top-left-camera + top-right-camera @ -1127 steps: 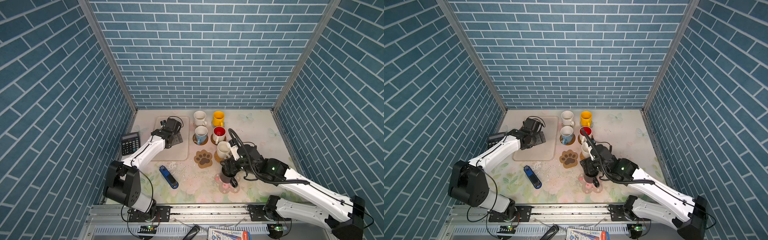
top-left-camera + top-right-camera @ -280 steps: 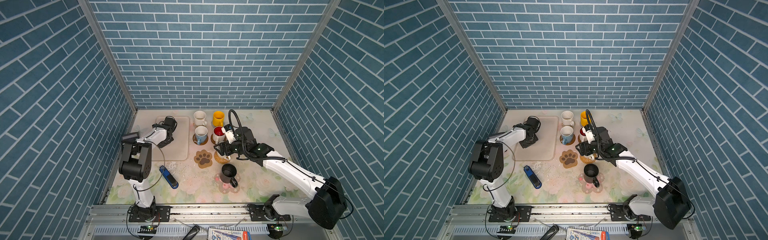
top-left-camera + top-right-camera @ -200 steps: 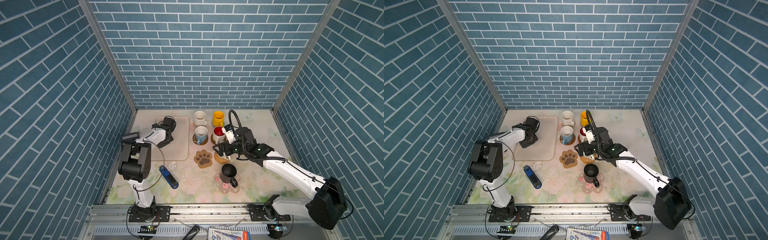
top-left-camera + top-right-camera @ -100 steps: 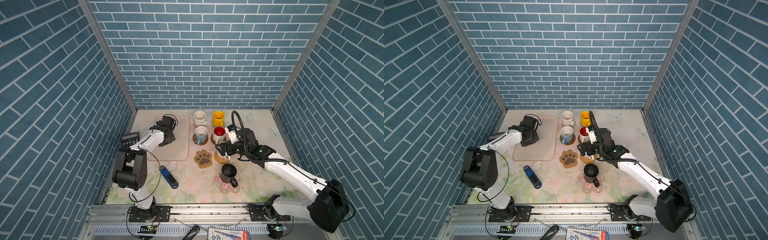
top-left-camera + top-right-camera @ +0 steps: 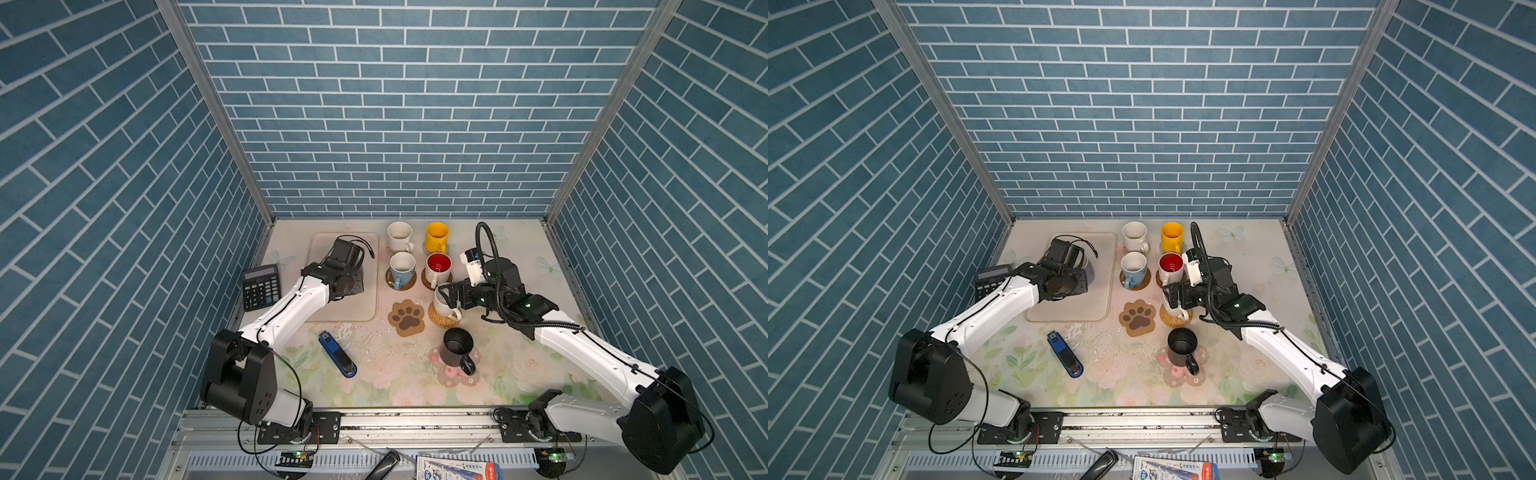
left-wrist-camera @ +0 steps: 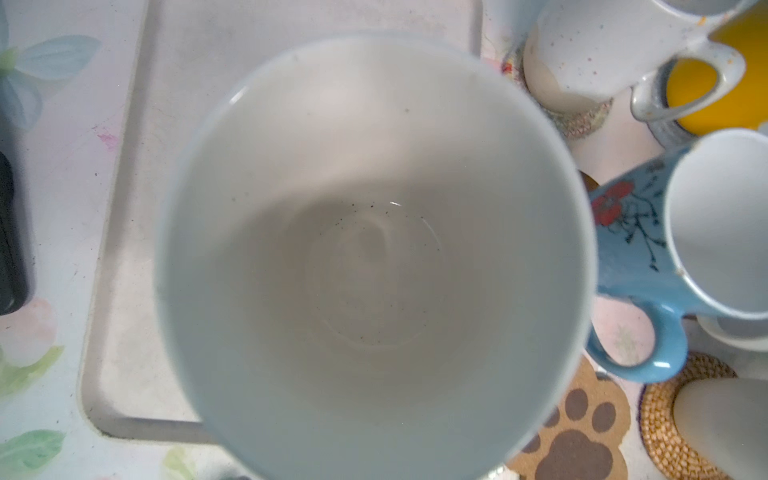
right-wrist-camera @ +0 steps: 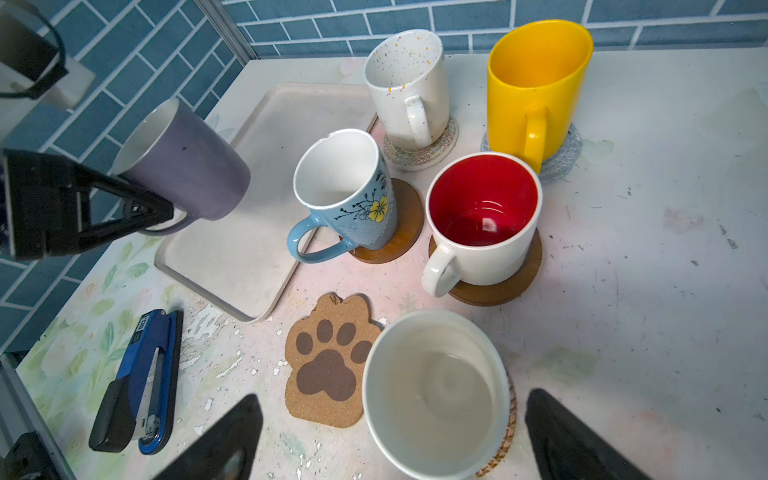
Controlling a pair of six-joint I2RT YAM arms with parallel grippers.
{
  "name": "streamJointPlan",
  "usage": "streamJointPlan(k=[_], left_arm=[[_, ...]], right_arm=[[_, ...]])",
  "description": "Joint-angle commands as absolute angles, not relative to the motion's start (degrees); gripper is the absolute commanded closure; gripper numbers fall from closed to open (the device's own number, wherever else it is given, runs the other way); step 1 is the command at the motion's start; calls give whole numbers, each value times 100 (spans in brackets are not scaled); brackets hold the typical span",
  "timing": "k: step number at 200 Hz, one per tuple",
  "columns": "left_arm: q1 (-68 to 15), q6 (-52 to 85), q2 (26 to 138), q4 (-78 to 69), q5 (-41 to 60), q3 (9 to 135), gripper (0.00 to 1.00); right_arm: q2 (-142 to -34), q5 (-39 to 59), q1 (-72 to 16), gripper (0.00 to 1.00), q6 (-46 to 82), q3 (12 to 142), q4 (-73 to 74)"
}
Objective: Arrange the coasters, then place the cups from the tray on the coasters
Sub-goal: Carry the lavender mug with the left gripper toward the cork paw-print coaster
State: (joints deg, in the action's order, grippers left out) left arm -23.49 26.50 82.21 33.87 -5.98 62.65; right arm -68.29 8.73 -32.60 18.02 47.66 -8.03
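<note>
Nearest the front, a black mug (image 5: 456,351) stands upright on the pink flower-shaped coaster (image 5: 455,377). Its handle points to the front and the mug covers the coaster's centre. A blue stapler (image 5: 337,354) lies to its left on the table, apart from everything. Next back, the tan paw-shaped coaster (image 5: 407,318) is bare, just beside a tan rattan round coaster (image 5: 439,321) that carries the cream mug (image 7: 436,390). The right gripper (image 7: 392,395) sits over that mug with its fingers (image 7: 224,440) spread wide, one on each side. The right wrist view shows a gap on both sides and nothing held, and the frame edge cuts off the finger bases. In both top views the gripper body hides part of the cream mug. The left gripper (image 7: 168,212) is clamped on the lavender mug (image 7: 191,174), which is tilted and appears clear of the beige plastic tray (image 5: 357,309) below it. The grip is at the handle side, but the fingers hide the exact contact. The left wrist view is filled by the mug's white inside, with no fingers visible. Right of the tray, a light blue mug (image 5: 402,265) sits on a brown disc coaster (image 7: 405,232). Beside it a white mug with red inside (image 5: 438,266) sits on a second brown disc coaster (image 7: 498,291). In the far row, a speckled white mug (image 5: 399,237) sits on the white woven coaster (image 7: 419,156) and a yellow mug (image 5: 436,237) on the light blue woven coaster (image 7: 561,164). Both of those coasters show only as rims. A black calculator (image 5: 990,276) sits by the left wall, partly behind the left arm in a top view.
</note>
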Motion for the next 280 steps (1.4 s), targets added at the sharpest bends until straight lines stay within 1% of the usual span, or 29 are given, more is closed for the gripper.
streamJointPlan(k=[1, 34, 69, 102, 130, 157, 207, 280], left_arm=[[-2725, 2409, 7771, 3250, -720, 6122, 100], [-3295, 2372, 7293, 3067, -849, 5710, 100], [-3633, 2435, 6919, 2936, -868, 5361, 100], [-3958, 2350, 6793, 2804, -721, 5221, 100], [-4368, 2212, 6891, 2700, -707, 5269, 100], [-4580, 2150, 7068, 2465, -656, 5236, 100], [-4691, 1980, 7507, 2064, -426, 5150, 100], [-4808, 1803, 8174, 1939, -152, 5263, 100]], right_arm=[[-6614, 959, -3095, 1, 1896, 4591, -581], [-6557, 1035, -2825, 1, 2007, 4501, -466], [-6657, 1137, -2590, 1, 2118, 4448, -346], [-6771, 1112, -2514, 1, 2131, 4388, -186], [-6829, 991, -2476, 2, 2083, 4387, -167], [-6812, 918, -2440, 1, 2074, 4364, -136], [-6820, 837, -2375, 1, 2067, 4326, -84], [-6926, 940, -2347, 2, 2123, 4289, 43]])
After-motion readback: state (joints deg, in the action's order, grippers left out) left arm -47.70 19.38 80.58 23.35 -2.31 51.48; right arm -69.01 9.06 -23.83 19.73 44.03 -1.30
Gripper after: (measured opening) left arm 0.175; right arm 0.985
